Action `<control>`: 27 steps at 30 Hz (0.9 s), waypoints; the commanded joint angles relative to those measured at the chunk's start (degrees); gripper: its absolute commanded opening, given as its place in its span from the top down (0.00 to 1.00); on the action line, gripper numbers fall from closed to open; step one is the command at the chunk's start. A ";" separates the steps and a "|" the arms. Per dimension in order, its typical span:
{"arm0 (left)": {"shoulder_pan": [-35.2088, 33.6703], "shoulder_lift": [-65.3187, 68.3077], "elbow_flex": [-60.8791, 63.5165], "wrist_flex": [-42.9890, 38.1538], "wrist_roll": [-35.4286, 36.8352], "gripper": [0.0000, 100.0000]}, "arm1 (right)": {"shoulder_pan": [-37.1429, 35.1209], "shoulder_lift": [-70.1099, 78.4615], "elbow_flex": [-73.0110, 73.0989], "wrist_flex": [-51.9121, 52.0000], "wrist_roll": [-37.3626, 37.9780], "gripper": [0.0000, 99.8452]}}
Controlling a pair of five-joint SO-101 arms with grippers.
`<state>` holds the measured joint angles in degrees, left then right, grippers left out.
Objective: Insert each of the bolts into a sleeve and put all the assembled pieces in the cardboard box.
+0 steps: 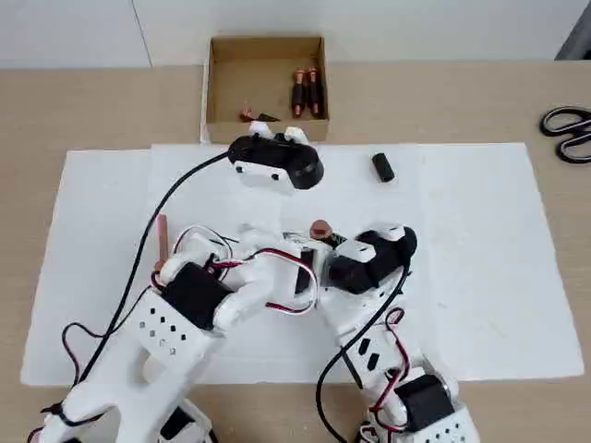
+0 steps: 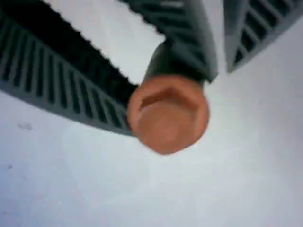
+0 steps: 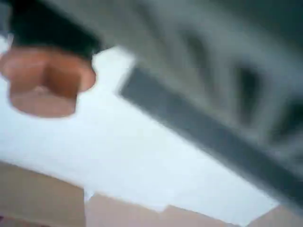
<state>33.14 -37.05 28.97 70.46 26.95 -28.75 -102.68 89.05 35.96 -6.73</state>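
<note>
1. High view: a white paper (image 1: 480, 277) covers the middle of the table (image 1: 92, 101). The box (image 1: 214, 92) sits just past the paper's far edge, near the centre. Open paper lies to the right of the arms, and a narrower strip to their left. Scissors (image 1: 568, 129) lie off the paper at the table's far right edge.
2. Both arms come in from the near edge and bend inward. The left gripper (image 1: 309, 247) and right gripper (image 1: 334, 245) meet near the paper's middle, just beside each other.
3. Left wrist view: the left gripper looks nearly closed on nothing, beside a dark sleeve (image 2: 175, 59), though the view is blurred. A copper bolt (image 2: 168, 113) sits in the sleeve with its head sticking out. Whether the right gripper is apart or together I cannot tell.
4. A loose sleeve (image 1: 383, 167) lies on the paper to the right, between the grippers and the box. A loose bolt (image 1: 162, 235) lies to the left, near the left arm.
5. Two assembled pieces (image 1: 306, 92) lie side by side in the box, with a third (image 1: 254, 115) at its near wall.
6. A white-and-black module (image 1: 275, 162) with a black cable (image 1: 148, 245) shows between the grippers and the box.
</note>
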 commanded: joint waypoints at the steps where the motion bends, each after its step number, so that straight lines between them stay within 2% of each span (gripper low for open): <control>1: -4.48 -3.60 -4.09 1.49 -1.49 0.65 | -0.31 -0.84 -0.70 -1.10 0.62 1.00; 9: -10.29 -10.64 -4.44 4.13 -4.13 0.65 | -0.31 -0.84 -0.70 -1.10 0.62 1.00; 14: -19.69 -13.10 -4.44 8.09 -4.48 0.65 | -0.22 -0.84 -0.70 -1.10 0.62 1.00; 19: -35.52 -13.63 -2.68 13.54 -16.09 0.65 | -0.04 -0.75 -0.70 -1.10 0.53 1.00; 22: -43.34 -13.45 -2.24 13.98 -18.81 0.65 | 1.10 -0.66 -0.79 -1.01 0.53 1.00; 24: -46.51 -13.36 -2.24 15.21 -19.69 0.65 | 3.65 -0.40 -1.05 -1.01 0.62 1.00; 27: -46.95 -13.36 -1.01 17.58 -24.00 0.65 | 8.57 2.42 -3.25 -1.10 1.67 1.00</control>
<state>-12.40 -49.45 27.21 86.55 6.29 -24.00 -101.89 88.97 35.96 -6.73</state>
